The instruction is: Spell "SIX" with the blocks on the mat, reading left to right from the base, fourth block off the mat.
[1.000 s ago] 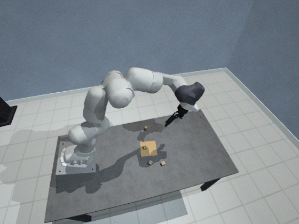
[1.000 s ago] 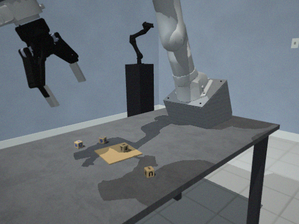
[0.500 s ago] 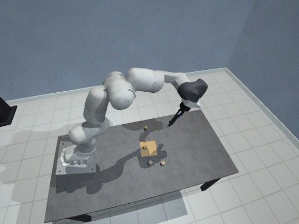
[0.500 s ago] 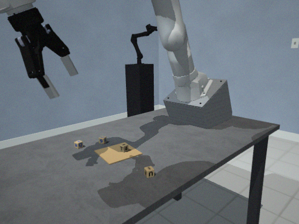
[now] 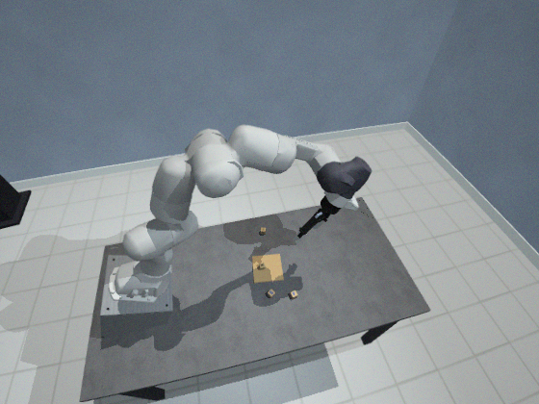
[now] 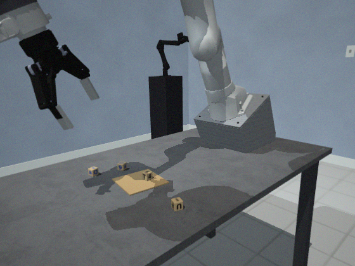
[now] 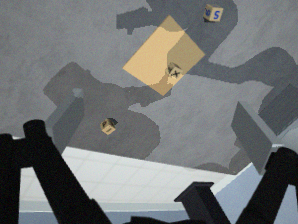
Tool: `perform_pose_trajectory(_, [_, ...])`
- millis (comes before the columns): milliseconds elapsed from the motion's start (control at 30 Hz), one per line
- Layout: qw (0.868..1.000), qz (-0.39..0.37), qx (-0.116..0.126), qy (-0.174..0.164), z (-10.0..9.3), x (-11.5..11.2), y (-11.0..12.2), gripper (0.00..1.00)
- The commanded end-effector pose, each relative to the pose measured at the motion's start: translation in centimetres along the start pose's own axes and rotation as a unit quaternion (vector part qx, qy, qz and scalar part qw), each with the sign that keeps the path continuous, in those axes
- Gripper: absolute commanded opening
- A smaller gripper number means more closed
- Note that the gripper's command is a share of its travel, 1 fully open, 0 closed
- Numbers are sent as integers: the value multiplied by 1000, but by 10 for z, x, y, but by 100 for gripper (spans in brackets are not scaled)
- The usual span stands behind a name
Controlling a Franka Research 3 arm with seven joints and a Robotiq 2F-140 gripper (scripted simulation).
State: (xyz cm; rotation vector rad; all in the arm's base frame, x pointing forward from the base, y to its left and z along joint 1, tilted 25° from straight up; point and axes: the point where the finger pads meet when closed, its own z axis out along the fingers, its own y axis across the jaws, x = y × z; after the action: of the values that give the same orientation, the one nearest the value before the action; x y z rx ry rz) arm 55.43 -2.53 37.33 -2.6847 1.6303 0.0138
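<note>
Tan wood-coloured blocks lie scattered around the mat (image 5: 275, 274) (image 6: 130, 187) (image 7: 145, 57) on the table (image 5: 351, 274) (image 6: 57, 218) (image 7: 30, 35), and the row has yet to be made. One block (image 5: 261, 265) (image 6: 147, 175) (image 7: 174, 72), showing an X in the wrist view, sits on the mat near its base-side edge. Off it lie the block with a blue S (image 5: 270, 292) (image 6: 122, 166) (image 7: 213, 13), its neighbour (image 5: 294, 294) (image 6: 93, 171), and a lone block (image 5: 263, 231) (image 6: 177, 204) (image 7: 108, 126) across the mat.

The jaws stand wide, holding nothing, high above the table. The step in hand looks like choosing and approaching a block. I cannot tell which one offers the I; that needs settling first. Next calls for squaring the jaws to a block's sides and lowering. S belongs at the left end, X at the right; X may need shifting to leave room.

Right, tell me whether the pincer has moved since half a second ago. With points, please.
Yes. In the exterior view, the pincer (image 5: 299, 236) (image 6: 82, 113) (image 7: 159, 108) sits lower and nearer the mat (image 5: 274, 268) (image 6: 131, 187) (image 7: 150, 52), which lies where it lay.
</note>
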Motion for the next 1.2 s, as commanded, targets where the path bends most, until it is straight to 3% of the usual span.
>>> perform_pose_trajectory(0, [998,69,12,4,4,6,-4,100])
perform_pose_trajectory(367, [991,135,15,3,21,14,0,100])
perform_pose_trajectory(933, [966,258,20,1,52,27,10,100])
perform_pose_trajectory(1167, [947,321,23,-1,69,34,16,100])
